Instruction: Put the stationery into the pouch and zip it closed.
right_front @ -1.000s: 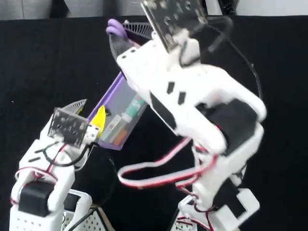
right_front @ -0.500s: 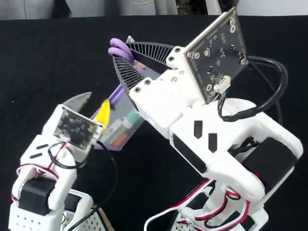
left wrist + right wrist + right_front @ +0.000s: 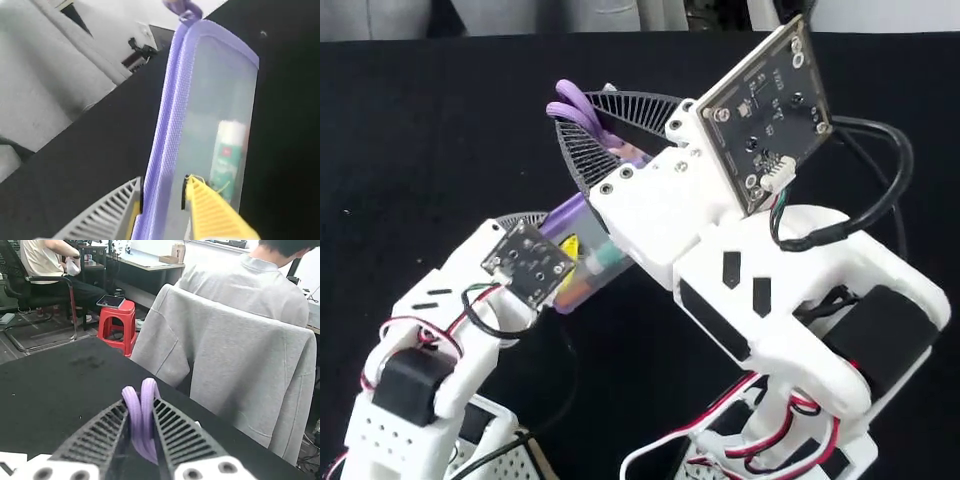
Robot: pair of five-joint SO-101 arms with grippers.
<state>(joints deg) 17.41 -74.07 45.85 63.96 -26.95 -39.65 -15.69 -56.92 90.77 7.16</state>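
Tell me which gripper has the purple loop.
The right gripper: its fingers pinch the purple loop. The left gripper, with one yellow finger, is part open around the edge of the pouch instead.

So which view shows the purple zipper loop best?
Right wrist view: the purple cord zipper loop sits centred, pinched in the right gripper. High view shows it poking out; left wrist view crops it at the end of the clear purple-edged pouch.

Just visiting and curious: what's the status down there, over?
Left gripper jaws part open around pouch edge. Right gripper jaws shut on its purple loop. Stationery inside. No obstruction seen.
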